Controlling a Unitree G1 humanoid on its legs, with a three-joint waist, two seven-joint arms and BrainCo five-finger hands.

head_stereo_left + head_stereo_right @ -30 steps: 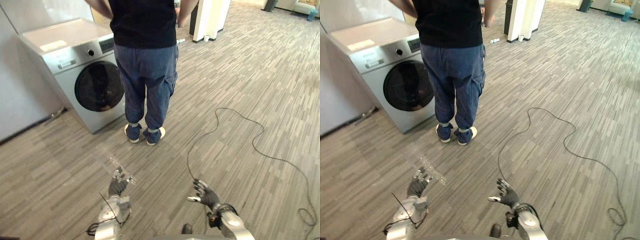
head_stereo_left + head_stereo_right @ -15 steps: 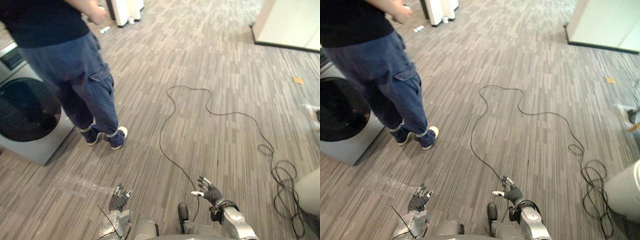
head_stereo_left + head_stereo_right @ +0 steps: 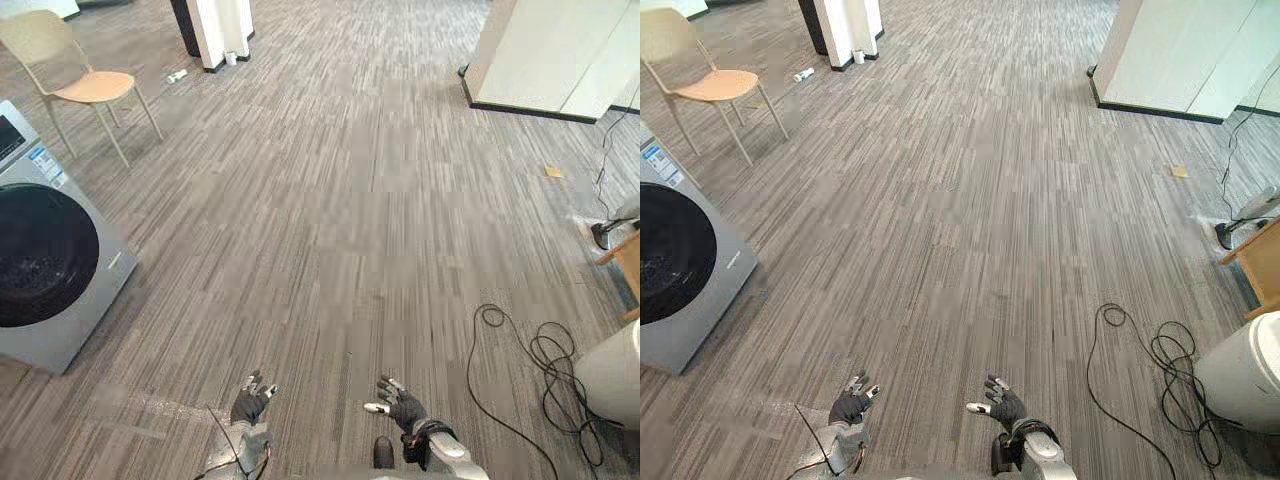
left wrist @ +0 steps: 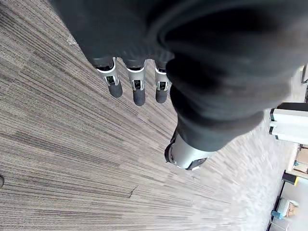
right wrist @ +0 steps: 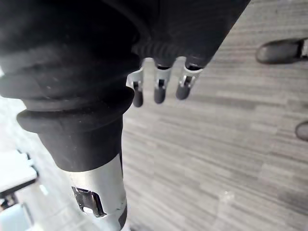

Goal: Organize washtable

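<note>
Grey striped carpet floor [image 3: 340,200] is spread across the left eye view, and on it a grey washing machine [image 3: 45,270] is seen at the left edge, its dark round door facing out. A wooden chair [image 3: 75,80] is stood well beyond it, and a small bottle-like thing [image 3: 177,76] is left lying near a white pillar [image 3: 222,30]. No washtable can be made out here, so the task's thing cannot be placed; it is judged that the robot is between places, not at its work. Low in this view the left hand [image 3: 250,403] and the right hand [image 3: 400,402] are held out in front, well apart, fingers spread and nothing carried, probably kept free for what comes. In the right eye view the same scene is given: a white rounded bin-like thing [image 3: 1245,375] is caught at the right edge, and a white partition wall [image 3: 1180,50] is set far off. In the left wrist view, straight dark-tipped fingers [image 4: 138,91] are shown side by side over bare carpet, nothing touched. In the right wrist view, that hand's fingers [image 5: 159,91] are likewise held straight and slack above the floor, nothing grasped.
</note>
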